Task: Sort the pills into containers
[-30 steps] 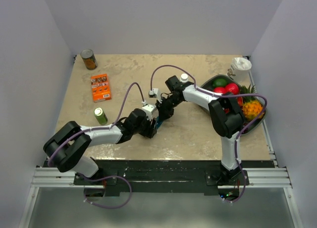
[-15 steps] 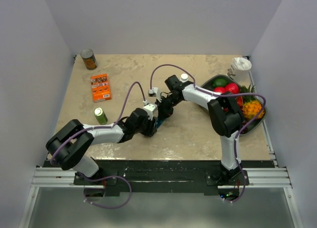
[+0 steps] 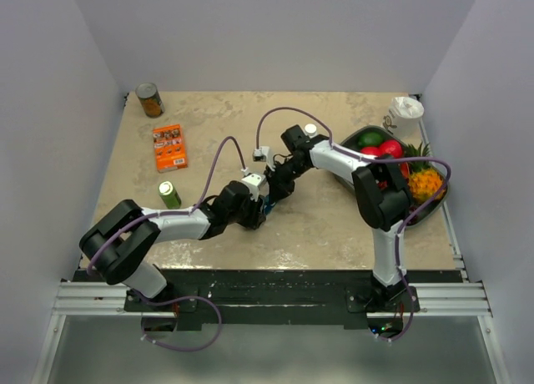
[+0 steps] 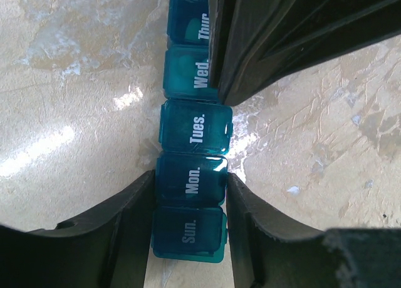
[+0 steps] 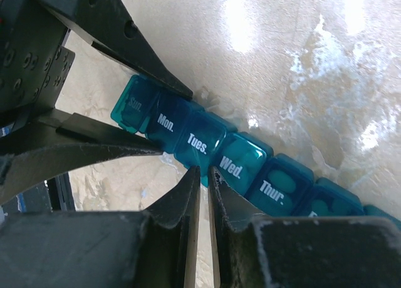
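Observation:
The containers (image 4: pixel 195 126) are a teal strip of lidded compartments marked Sun. to Thur., lying flat at mid-table with all visible lids down. My left gripper (image 4: pixel 190 191) is shut on the strip's Sun./Mon. end, one finger on each long side. The strip also shows in the right wrist view (image 5: pixel 207 141), where pale oval shapes show through the Wed. and Thur. lids. My right gripper (image 5: pixel 203 172) has only a thin gap between its fingers, with its tips at the strip's edge between Tues. and Wed. In the top view both grippers, left (image 3: pixel 260 207) and right (image 3: pixel 274 194), meet over the mostly hidden strip.
A brown tin can (image 3: pixel 150 100) stands at the back left. An orange box (image 3: pixel 169 146) and a small green can (image 3: pixel 169 195) are on the left. A grey fruit tray (image 3: pixel 350 138) and a white cup (image 3: pixel 406 108) stand at the right.
Both grippers and the strip are in nearly the same place as before. The left gripper has closed on the strip.

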Robot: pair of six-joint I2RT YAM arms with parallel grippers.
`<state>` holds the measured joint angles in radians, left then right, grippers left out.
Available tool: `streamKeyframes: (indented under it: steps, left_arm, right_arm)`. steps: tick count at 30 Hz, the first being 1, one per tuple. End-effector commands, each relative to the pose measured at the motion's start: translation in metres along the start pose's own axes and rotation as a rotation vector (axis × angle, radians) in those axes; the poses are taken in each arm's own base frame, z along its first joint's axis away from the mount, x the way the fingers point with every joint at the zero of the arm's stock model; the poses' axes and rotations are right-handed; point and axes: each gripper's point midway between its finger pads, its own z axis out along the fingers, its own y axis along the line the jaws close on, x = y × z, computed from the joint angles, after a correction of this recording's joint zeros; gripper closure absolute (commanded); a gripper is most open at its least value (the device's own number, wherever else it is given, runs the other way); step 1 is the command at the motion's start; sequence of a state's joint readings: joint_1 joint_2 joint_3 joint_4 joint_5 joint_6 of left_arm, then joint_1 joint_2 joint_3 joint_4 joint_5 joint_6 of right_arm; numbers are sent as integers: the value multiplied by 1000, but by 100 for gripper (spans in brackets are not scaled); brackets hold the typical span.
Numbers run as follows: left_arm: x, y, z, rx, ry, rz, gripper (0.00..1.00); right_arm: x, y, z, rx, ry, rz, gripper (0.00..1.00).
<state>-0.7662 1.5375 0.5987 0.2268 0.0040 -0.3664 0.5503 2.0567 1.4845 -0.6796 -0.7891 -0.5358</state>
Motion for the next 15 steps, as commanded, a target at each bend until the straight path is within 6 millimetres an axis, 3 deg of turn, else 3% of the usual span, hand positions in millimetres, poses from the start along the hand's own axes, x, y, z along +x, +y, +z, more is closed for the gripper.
streamKeyframes:
  steps: [1,10,15]
  left_arm:
    - [22,2,3,-6,80,-18,83]
    - [21,1,2,1,81,-17,84]
    - [21,1,3,-3,85,-27,85]
  right_arm:
    - [-32,9,-27,15,-82,-70,86]
    - [-27,3,-22,27,-69,-42,86]
    - [3,-9,-10,63,17,13,87]
